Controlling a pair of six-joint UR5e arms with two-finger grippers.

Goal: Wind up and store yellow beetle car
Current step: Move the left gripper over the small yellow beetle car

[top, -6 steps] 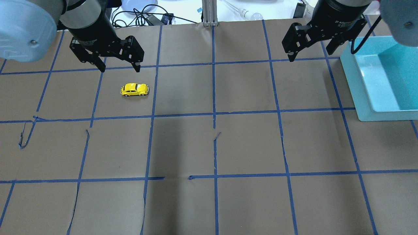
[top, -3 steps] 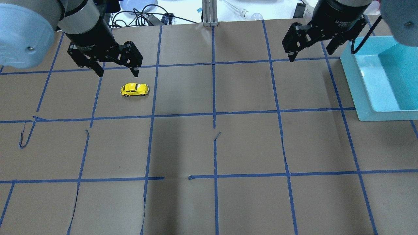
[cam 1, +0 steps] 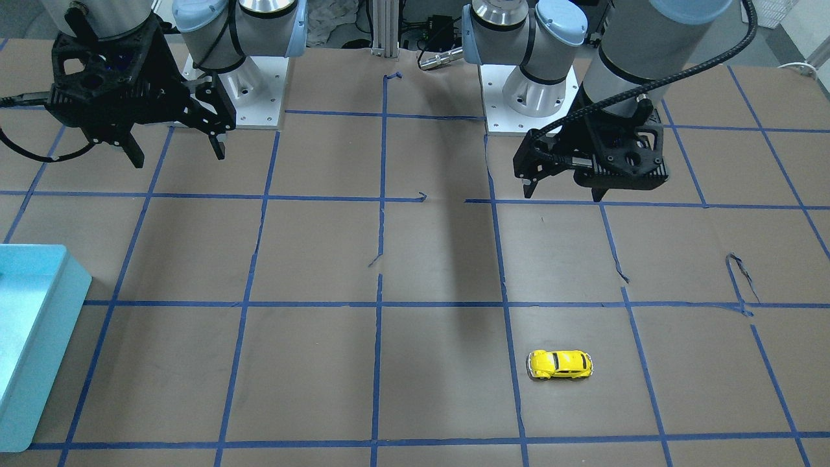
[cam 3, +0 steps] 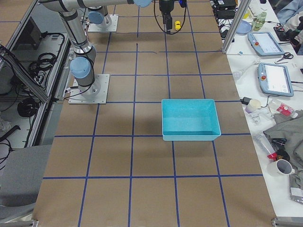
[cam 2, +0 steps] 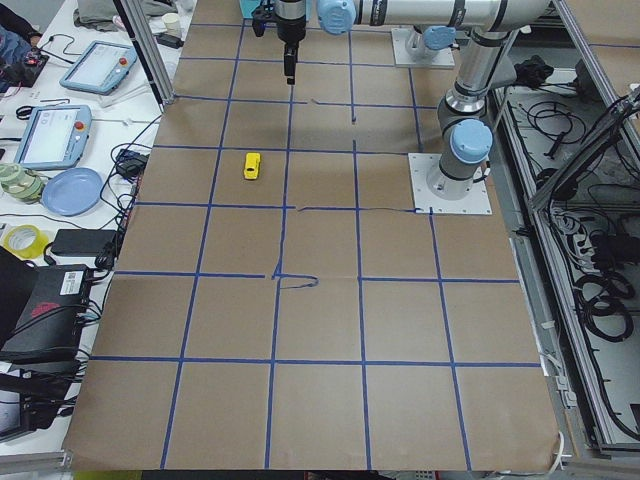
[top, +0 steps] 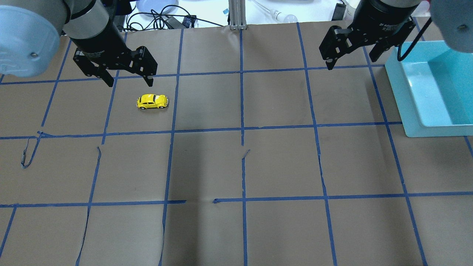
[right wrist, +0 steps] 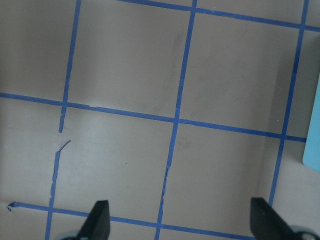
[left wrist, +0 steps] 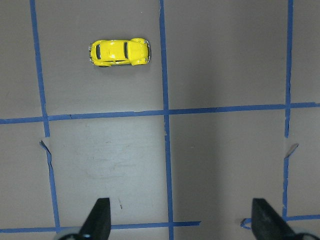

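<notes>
Near edge of the desk [top: 281, 229]: brown paper w/ a grid of blue tape [top: 244, 170], tape torn & lifting in a few spots.

Further out, the yellow car [top: 152, 101] sits on its wheels inside one tape square on the robot's left side, long axis running across the desk. It is on the paper, not in any container, and well apart from the bin. The front-facing view shows the car [cam 1: 559, 365] alone in its square, close to a tape line.

The left end effector [top: 129, 81] hangs above the desk near the car, fingers spread wide, released, gripping nothing. From the left wrist cam the car [left wrist: 120, 52] lies ahead of the fingertips [left wrist: 100, 217] & off to one side, not btwn them; a full tape square separates them in that view.

Same depth, other side: the right end effector [top: 351, 61] hovers w/ fingers also spread, released, just beside the far corner of the bin. Its wrist cam sees only taped paper plus a sliver of the bin edge [right wrist: 312, 125].

The bin [top: 406, 99] is a light blue rectangular tub resting on the desk at the robot's right. In the right side view the bin [cam 3: 189, 137] shows its bare floor wall to wall.

Beyond the far desk edge: cables [top: 155, 18] & a blue plate [cam 2: 72, 190].
</notes>
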